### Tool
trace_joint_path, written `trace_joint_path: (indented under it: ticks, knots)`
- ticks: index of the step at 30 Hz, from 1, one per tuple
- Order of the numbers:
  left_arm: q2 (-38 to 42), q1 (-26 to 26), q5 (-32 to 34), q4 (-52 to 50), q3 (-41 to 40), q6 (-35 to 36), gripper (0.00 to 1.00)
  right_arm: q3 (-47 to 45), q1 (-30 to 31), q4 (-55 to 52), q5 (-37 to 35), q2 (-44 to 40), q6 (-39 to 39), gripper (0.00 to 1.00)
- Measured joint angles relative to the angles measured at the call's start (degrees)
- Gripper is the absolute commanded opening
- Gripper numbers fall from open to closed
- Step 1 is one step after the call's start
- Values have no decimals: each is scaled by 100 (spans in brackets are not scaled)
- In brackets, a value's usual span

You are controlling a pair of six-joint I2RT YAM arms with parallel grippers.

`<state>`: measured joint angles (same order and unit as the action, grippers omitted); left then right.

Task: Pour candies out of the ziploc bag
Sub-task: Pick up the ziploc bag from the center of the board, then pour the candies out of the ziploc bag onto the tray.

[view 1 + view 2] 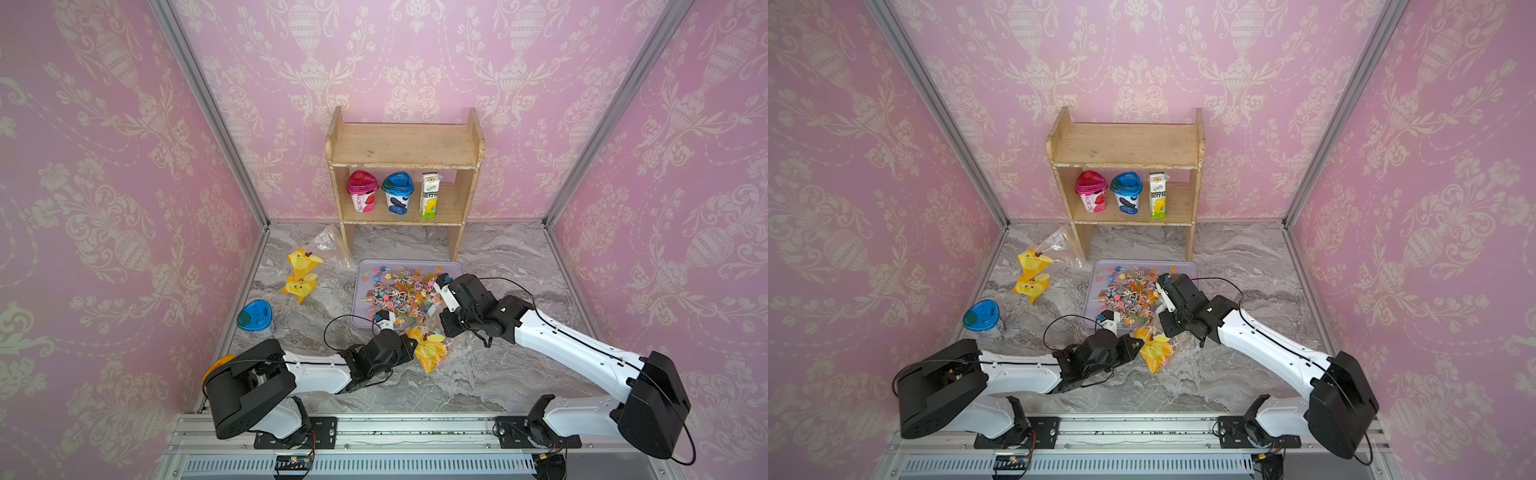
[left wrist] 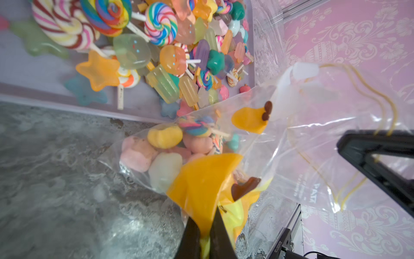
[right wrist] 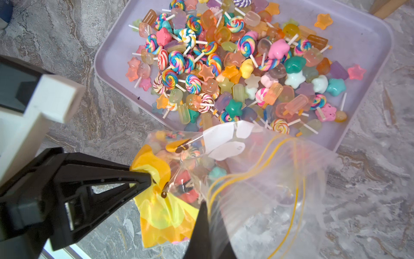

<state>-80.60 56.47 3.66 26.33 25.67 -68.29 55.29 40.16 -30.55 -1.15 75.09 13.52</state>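
Observation:
A clear ziploc bag (image 1: 430, 349) (image 1: 1156, 351) with a yellow printed bottom is held up just in front of the lavender tray (image 1: 368, 270). My left gripper (image 1: 413, 338) (image 2: 207, 224) is shut on the bag's yellow bottom. My right gripper (image 1: 448, 330) (image 3: 207, 213) is shut on the clear film by the yellow zip line. Some candies (image 2: 165, 148) remain inside the bag (image 3: 257, 179). A large heap of candies (image 1: 399, 295) (image 3: 224, 67), swirl lollipops, stars and ice-pop shapes, fills the tray (image 3: 363, 40).
A second clear bag with a yellow print (image 1: 303, 274) lies left of the tray. A blue-lidded cup (image 1: 254, 316) stands near the left wall. A wooden shelf (image 1: 405, 145) behind the tray holds two yogurt cups and a carton.

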Motion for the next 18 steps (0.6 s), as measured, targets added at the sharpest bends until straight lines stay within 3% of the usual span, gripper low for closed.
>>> trace_joint_path:
  ticks: [4, 9, 18]
  knots:
    - [710, -234, 13, -957, 444, 417, 0, 98, -90, 28, 48, 55, -2, 0]
    - [1259, -1005, -94, -1746, 1021, 984, 0, 380, -363, 304, 232, 260, -4, 0]
    - [671, -1937, -702, -2605, 2155, 1954, 0, 728, -758, 966, 741, 1047, -20, 0]
